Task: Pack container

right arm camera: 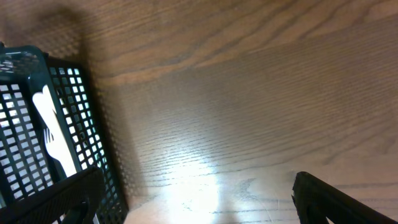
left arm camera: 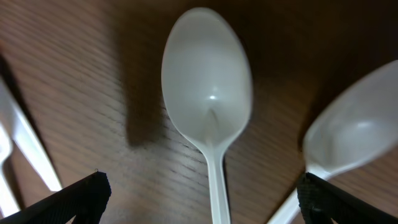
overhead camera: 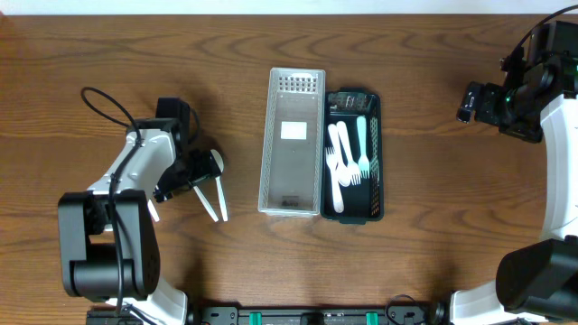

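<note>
Overhead, the left jaws hide one spoon (overhead camera: 220,202) except its handle.

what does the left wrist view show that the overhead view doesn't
Only the left wrist view shows the white spoon bowl lying between the open left hand's fingertips. Only the overhead shows the clear tray, the dark basket of white cutlery, and the right hand. Both show the wooden table and white handles beside the left hand.
</note>
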### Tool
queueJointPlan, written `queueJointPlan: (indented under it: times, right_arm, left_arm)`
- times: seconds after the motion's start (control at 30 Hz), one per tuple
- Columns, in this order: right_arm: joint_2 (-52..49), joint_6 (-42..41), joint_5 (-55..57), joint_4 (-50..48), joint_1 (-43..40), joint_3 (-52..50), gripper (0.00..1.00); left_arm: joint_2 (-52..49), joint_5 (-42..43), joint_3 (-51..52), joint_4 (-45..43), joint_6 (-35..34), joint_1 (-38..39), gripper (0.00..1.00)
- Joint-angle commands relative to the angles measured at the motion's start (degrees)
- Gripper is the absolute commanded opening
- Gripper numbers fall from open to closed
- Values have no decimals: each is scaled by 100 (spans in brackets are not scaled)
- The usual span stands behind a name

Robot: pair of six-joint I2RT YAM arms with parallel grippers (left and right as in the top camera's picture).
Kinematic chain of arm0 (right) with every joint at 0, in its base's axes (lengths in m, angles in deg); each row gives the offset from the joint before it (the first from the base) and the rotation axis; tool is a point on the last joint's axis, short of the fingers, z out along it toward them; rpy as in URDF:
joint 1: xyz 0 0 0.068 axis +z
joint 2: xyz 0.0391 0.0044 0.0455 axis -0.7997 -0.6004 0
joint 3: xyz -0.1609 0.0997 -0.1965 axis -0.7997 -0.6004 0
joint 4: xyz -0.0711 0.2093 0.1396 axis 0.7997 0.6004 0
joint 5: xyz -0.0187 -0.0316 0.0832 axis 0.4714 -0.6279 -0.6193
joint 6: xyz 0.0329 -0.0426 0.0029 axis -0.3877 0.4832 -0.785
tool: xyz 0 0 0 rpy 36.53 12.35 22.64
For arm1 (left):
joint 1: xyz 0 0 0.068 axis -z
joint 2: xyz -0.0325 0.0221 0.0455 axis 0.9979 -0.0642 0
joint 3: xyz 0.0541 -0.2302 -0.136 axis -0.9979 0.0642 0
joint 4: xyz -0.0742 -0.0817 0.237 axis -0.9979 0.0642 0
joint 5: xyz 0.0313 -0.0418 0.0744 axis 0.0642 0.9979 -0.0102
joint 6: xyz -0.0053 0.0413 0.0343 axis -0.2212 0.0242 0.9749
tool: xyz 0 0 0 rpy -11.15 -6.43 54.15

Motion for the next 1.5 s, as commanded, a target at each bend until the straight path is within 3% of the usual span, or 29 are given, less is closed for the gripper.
queueJointPlan:
  times: [0.0,0.27,0.4,0.73,0.93,1.07,1.2,1.47]
  right_arm:
    - [-22,76,-63,-9,-20,-35,99]
    - [-22,79,-61,-7,-20,-35,99]
    - [-22,79,-61,-9,-20,-35,99]
    - [-22,79,-61,-9,-20,-35,99]
    - [-22,79,-61,-9,-20,-35,99]
    - [-22,79,-61,-7,-20,-35,99]
    - [-22,79,-61,-7,-20,-35,99]
    - [-22,81,-59,-2,-20,-35,99]
  left_arm:
    - [-125,0,85,-70,116,-17,98]
    - [-160,0,92,-173,116,-17,100]
    - [-184,2,168,-227,146,-17,93]
    - [-190,127,601,-616,181,-17,93]
    - [-190,127,603,-612,179,-17,63]
    - [-190,127,603,-608,179,-17,57]
    - [-190,127,603,-610,179,-17,38]
    - [-190,125,603,-610,179,-17,21]
